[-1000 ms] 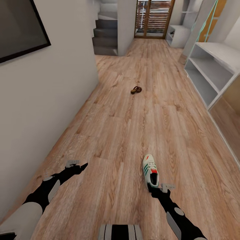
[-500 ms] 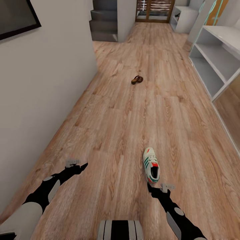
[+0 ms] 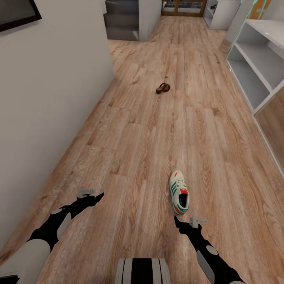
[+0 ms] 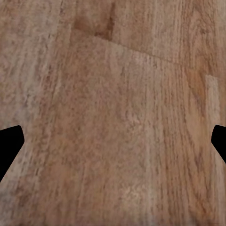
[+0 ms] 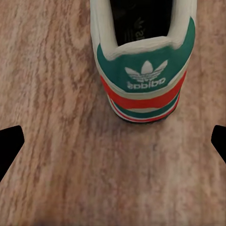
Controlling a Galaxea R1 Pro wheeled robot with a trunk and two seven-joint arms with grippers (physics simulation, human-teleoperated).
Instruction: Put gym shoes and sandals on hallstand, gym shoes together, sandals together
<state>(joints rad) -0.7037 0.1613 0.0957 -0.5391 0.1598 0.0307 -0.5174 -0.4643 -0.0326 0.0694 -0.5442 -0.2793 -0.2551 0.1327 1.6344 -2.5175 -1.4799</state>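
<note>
One white gym shoe point(image 3: 179, 191) with green stripes and a red-orange tongue lies on the wood-plank corridor floor point(image 3: 157, 142), toe pointing away from me. Its green and red heel point(image 5: 143, 77) fills the right wrist view. My right gripper point(image 3: 177, 223) hovers just behind that heel, open and empty. My left gripper point(image 3: 99, 195) hangs open over bare planks point(image 4: 117, 117) to the left. A brown sandal point(image 3: 162, 88) rests far up the corridor. The pale grey-white shoe rack point(image 3: 256, 63) with open shelf bays stands along the right wall.
A white wall point(image 3: 51, 90) runs close on my left, with a dark framed panel point(image 3: 15, 12) high on it. Grey stairs point(image 3: 120, 19) and a wooden slatted door point(image 3: 183, 7) close off the far end. My base point(image 3: 142, 272) shows at the bottom edge.
The whole head view has shifted: the shoe and sandal sit higher in the picture, so the camera has tilted or moved. Both arms keep their pose; the shoe now lies a little ahead of the right gripper.
</note>
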